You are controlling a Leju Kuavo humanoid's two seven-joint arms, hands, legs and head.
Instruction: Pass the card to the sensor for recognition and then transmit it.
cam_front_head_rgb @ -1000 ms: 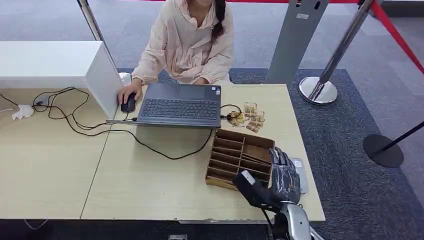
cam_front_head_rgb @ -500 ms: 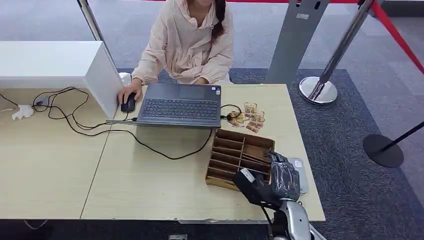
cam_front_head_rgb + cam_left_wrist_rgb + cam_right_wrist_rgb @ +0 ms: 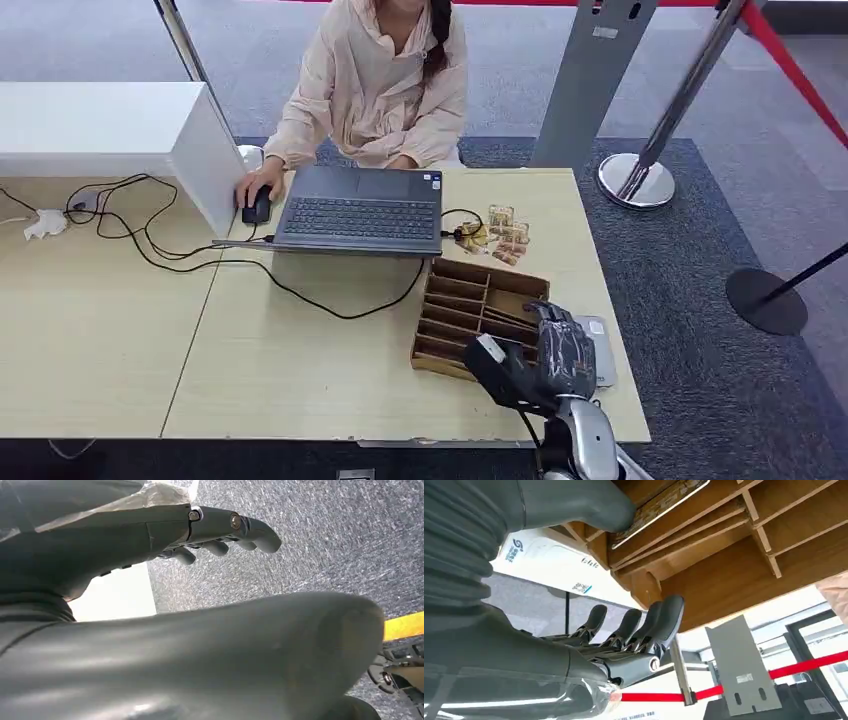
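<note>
The card (image 3: 659,505) lies under the right hand's (image 3: 565,350) thumb, fingers (image 3: 659,625) spread.

Right wrist view: white sensor device (image 3: 549,565) carries a blue logo w/ small print beside it, a short dark text line & a QR-type code, all too small to read. Grey post panel (image 3: 744,672) has a small white label, unreadable; a line of small print low in that view, under the red barrier tape (image 3: 804,662), is too blurred as well. Head view: laptop (image 3: 360,210) has a tiny sticker at its corner, illegible, so no text can actually be read anywhere.
</note>
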